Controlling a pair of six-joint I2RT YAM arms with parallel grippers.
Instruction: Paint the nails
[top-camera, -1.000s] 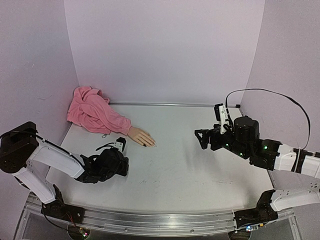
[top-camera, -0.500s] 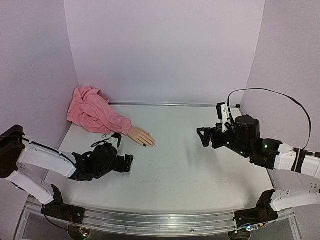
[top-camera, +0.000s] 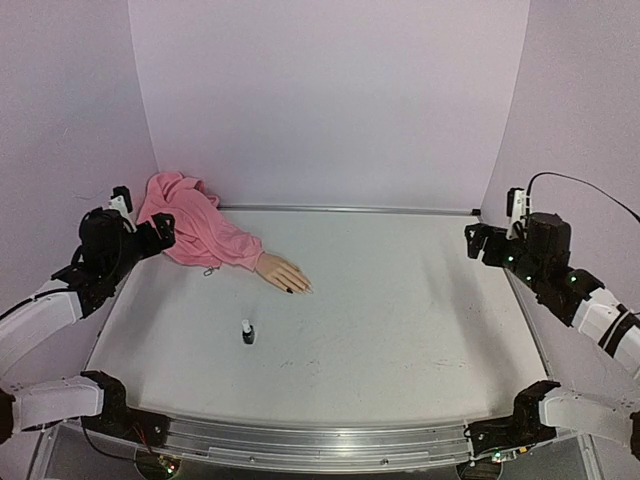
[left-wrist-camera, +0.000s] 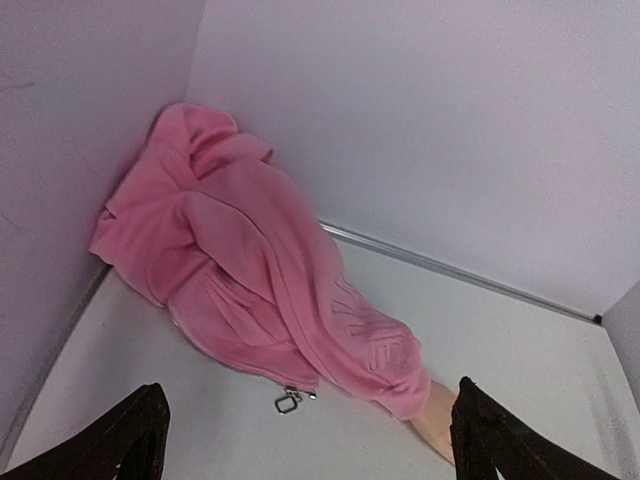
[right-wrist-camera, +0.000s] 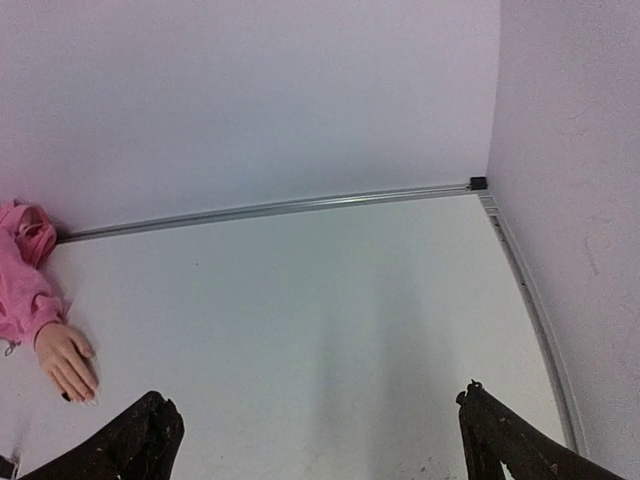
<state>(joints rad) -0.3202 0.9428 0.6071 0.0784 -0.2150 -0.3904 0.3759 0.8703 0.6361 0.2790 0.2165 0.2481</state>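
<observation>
Looking down from above, you had the mannequin hand (top-camera: 283, 274) lying flat on the white surface (top-camera: 400, 320), its fingers pointing away from the crumpled pink sleeve (top-camera: 195, 232) it emerged from. The nails (top-camera: 292, 289) sat at those fingertips; only one looked dark, though they were too small to count.

A small polish bottle (top-camera: 247, 332) stood upright near the hand, on the side toward the arm bases, touching nothing.

Your left pincer (top-camera: 158, 230) hung above the surface beyond the sleeve end of the hand, spread wide and holding nothing. Your right pincer (top-camera: 477, 244) was well apart from the hand, past its fingertip side, also spread wide and empty.

By my judgement, the nails would be hard, smooth and far too small to grip, so you would only touch them with a brush. The plastic hand looked light and likely to slide under pressure; steadying it at the wrist, where the cuff ends, seemed safest. The bottle looked light and easy to tip, best taken around its body below the cap.
</observation>
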